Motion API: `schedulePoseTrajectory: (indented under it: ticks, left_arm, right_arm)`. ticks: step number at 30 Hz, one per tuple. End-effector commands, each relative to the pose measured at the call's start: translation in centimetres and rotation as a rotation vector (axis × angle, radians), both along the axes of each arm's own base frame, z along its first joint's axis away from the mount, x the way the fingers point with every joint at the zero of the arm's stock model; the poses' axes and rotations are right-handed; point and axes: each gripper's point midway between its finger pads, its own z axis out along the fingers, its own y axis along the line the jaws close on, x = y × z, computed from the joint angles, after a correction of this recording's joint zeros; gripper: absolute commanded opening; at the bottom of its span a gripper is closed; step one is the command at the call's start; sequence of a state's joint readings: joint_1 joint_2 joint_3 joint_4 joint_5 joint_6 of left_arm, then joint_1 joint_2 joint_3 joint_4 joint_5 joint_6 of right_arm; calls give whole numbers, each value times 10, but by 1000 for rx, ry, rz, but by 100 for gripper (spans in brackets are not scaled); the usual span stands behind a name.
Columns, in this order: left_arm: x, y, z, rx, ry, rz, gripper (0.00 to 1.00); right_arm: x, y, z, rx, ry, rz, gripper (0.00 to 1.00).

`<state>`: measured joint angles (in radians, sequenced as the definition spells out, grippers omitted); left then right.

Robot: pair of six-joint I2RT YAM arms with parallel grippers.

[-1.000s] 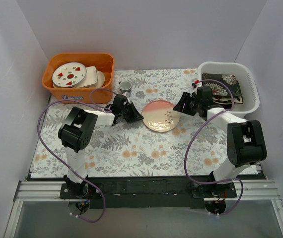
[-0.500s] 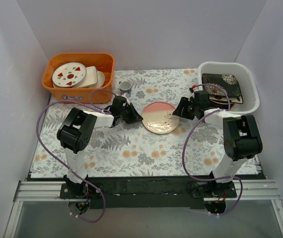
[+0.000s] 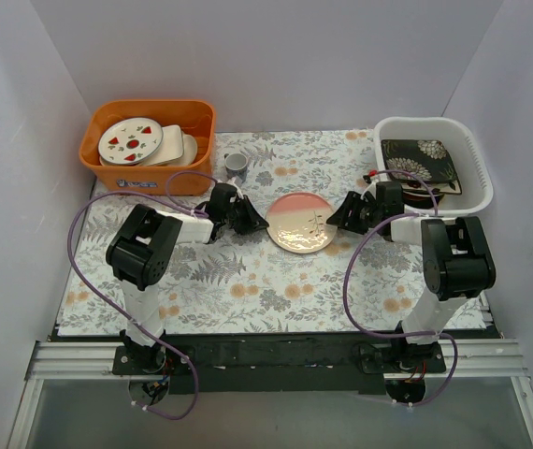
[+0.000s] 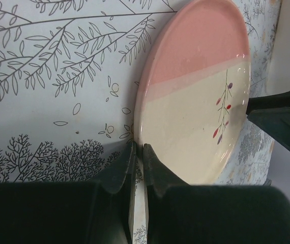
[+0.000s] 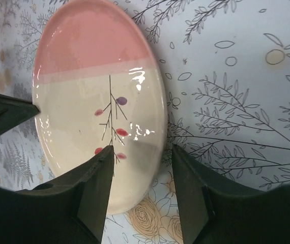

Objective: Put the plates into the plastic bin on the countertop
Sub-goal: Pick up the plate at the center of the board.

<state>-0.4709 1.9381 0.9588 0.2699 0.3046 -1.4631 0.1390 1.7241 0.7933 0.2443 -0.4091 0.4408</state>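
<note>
One pink round plate [image 3: 302, 221], centre. One black square plate [image 3: 422, 160] in white plastic bin [image 3: 418, 123], upper right. Left end effector [image 4: 137, 152] pressed together; right end effector [image 5: 141, 150] spread.

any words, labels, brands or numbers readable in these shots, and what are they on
No text can be read in any view.
orange bin: a small blue marking on its front wall, too small to read.
pink plate: only a drawn twig with red and purple leaves, no letters or numbers.

place: lab test booth | signs: plain white walls [image 3: 266, 56] — metal mounting rail [image 3: 70, 360]
</note>
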Motion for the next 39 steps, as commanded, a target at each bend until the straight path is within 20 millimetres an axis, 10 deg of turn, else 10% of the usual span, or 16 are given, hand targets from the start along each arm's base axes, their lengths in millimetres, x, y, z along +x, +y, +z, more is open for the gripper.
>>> schedulePoseTrajectory:
  ticks: [1, 39]
  left_arm:
    - [-44, 18, -44, 136, 148, -30, 0]
    - [-59, 28, -64, 176, 184, -11, 0]
  right_arm:
    - [-14, -4, -21, 78, 114, -41, 57]
    - [-35, 99, 98, 268, -172, 502, 49]
